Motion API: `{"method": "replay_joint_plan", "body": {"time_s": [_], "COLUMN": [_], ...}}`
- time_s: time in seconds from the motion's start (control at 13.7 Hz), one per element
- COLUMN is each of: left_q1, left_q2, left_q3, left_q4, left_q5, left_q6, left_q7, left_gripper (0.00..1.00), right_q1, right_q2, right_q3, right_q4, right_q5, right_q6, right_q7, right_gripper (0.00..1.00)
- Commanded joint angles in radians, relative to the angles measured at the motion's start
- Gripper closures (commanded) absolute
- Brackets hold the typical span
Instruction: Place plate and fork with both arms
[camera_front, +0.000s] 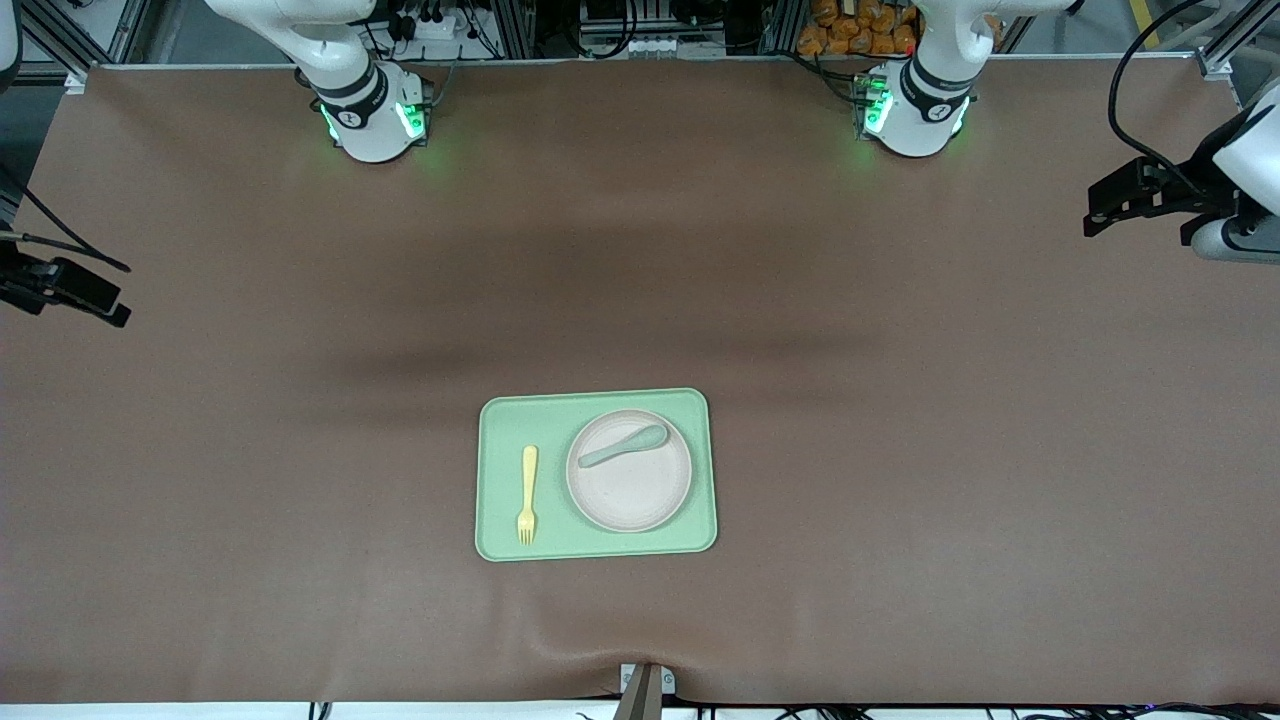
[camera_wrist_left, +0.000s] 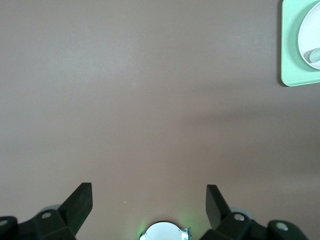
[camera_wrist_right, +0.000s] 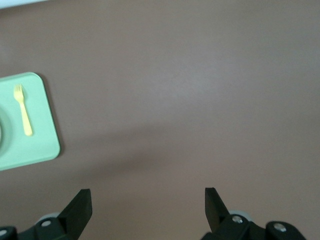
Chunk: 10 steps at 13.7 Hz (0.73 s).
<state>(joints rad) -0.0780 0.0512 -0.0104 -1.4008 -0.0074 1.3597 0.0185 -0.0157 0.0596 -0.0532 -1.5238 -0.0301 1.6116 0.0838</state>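
Note:
The pale speckled plate (camera_front: 630, 485) lies on a light-green tray (camera_front: 595, 540), toward the left arm's end of it. A small yellow fork (camera_front: 527, 494) lies on the same tray beside the plate, its tines toward the front camera. My left gripper (camera_wrist_left: 149, 192) hangs open over bare table near the left arm's end, holding nothing; the tray's corner (camera_wrist_left: 290, 50) and the plate's rim (camera_wrist_left: 306, 30) show at the edge of its view. My right gripper (camera_wrist_right: 148, 196) is open and empty over the right arm's end; its view shows the fork (camera_wrist_right: 23, 110).
A grey-green knife (camera_front: 622, 446) rests in the plate. The brown table cover (camera_front: 300, 450) stretches wide around the tray. Both arm bases (camera_front: 375, 115) (camera_front: 915, 110) stand at the table's edge farthest from the front camera. A small bracket (camera_front: 645, 685) sits at the near edge.

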Motion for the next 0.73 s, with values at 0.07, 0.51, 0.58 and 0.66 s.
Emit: {"method": "replay_joint_plan", "body": {"time_s": [0.07,0.51,0.58,0.66], "left_q1": [0.004,0.001,0.001,0.001], "left_q2": [-0.008,-0.008,-0.008,-0.008], "left_q3": [0.000,0.000,0.000,0.000], "left_q4": [-0.006,-0.006,-0.006,-0.006], "left_q5": [0.001,0.001,0.003,0.003], "left_q6": [-0.007,-0.007,-0.007,-0.007], "left_q7": [-0.002,-0.002,-0.002,-0.002], "left_gripper": [0.00,0.00,0.00,0.00], "right_q1": [0.013,0.011,0.011,0.011], "right_q2": [-0.007,-0.026,-0.026,-0.026], "right_q3": [0.013,0.013,0.013,0.013], "right_q4": [0.025,-0.004,-0.004,-0.004], "right_q5": [-0.059,-0.034,-0.034,-0.034], "right_q6": [-0.078,-0.078,-0.078,-0.078], "right_q7": [0.008,0.039,0.039,0.039], "right_gripper": [0.00,0.00,0.00,0.00]}}
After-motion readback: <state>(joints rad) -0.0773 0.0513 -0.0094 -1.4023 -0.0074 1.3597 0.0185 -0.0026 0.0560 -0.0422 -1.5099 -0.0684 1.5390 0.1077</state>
